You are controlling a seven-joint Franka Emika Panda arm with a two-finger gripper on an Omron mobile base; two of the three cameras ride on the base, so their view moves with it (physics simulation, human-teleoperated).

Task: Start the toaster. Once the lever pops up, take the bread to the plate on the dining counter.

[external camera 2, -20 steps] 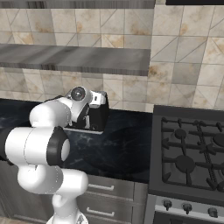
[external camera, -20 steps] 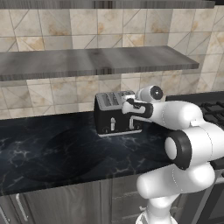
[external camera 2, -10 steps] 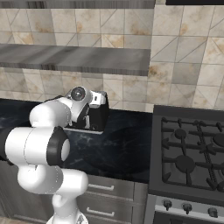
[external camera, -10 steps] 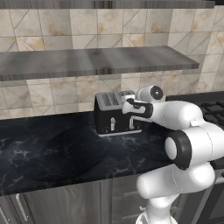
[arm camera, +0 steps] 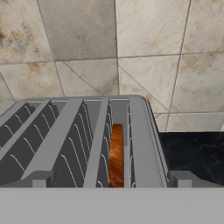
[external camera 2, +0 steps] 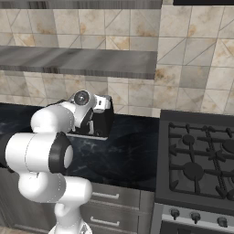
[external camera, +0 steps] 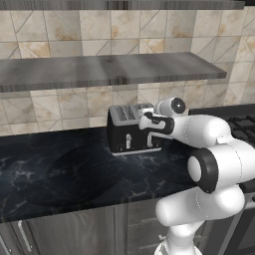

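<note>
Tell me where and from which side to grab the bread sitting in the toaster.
Grip the bread by its upper crust edge, coming from straight above. It stands on edge in the rightmost slot of the toaster, walled on both faces by the slot's wire guides, so likely only the top edge is reachable, the gripper pinching across the slice's thin faces.

Black toaster [external camera: 128, 137] with grey slotted top, orange-brown bread [arm camera: 116, 155], white-veined black worktop [external camera: 74, 169], beige tiles [arm camera: 131, 48].
</note>
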